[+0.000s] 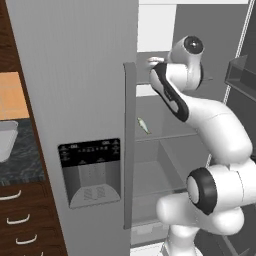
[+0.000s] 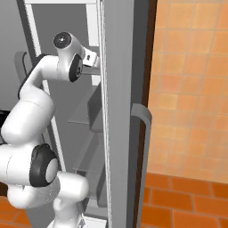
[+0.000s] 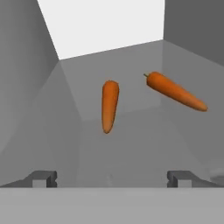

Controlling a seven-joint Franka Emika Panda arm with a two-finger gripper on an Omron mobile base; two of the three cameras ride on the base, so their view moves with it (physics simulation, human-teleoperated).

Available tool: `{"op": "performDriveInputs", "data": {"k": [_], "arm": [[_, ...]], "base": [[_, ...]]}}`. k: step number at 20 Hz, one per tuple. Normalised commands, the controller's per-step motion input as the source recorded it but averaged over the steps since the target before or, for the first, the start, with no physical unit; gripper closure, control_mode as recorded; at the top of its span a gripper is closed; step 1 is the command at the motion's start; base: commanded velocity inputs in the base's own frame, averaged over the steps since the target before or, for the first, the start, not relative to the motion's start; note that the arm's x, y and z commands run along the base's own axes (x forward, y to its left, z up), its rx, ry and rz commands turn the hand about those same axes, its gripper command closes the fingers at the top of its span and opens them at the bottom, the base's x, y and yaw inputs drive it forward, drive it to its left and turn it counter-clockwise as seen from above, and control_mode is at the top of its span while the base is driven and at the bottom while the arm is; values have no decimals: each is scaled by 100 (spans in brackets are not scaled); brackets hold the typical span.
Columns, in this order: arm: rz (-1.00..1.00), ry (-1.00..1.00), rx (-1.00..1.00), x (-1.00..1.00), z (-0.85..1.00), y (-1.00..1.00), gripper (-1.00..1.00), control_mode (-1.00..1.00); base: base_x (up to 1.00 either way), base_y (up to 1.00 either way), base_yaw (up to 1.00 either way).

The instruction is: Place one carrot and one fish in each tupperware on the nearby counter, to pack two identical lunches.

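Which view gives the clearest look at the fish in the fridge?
The left base view: the fish lies in plain sight on a fridge shelf, left of the arm. In the right base view the fridge door edge covers that area. The hand view faces two carrots instead.

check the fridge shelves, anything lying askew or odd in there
Nothing looks damaged or spilled. The two carrots lie loose on a fridge shelf at different angles: one carrot points along the hand view, the other carrot slants across it. A fish lies alone on a lower shelf.
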Motion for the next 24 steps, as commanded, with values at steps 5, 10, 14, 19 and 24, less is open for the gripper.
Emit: {"op": "performDriveInputs", "data": {"k": [5, 10, 14, 19, 24], "arm": [[0, 0, 0, 97, -30, 0, -100, -100], [0, 0, 0, 100, -34, 0, -100, -100], [0, 4, 0, 100, -25, 0, -100, -100], [0, 13, -3, 24, -49, 0, 100, -100], [0, 3, -1, -9, -23, 0, 100, -100]], "base": [[0, 0, 0], [0, 0, 0], [0, 0, 0], [0, 0, 0], [0, 0, 0]]}}
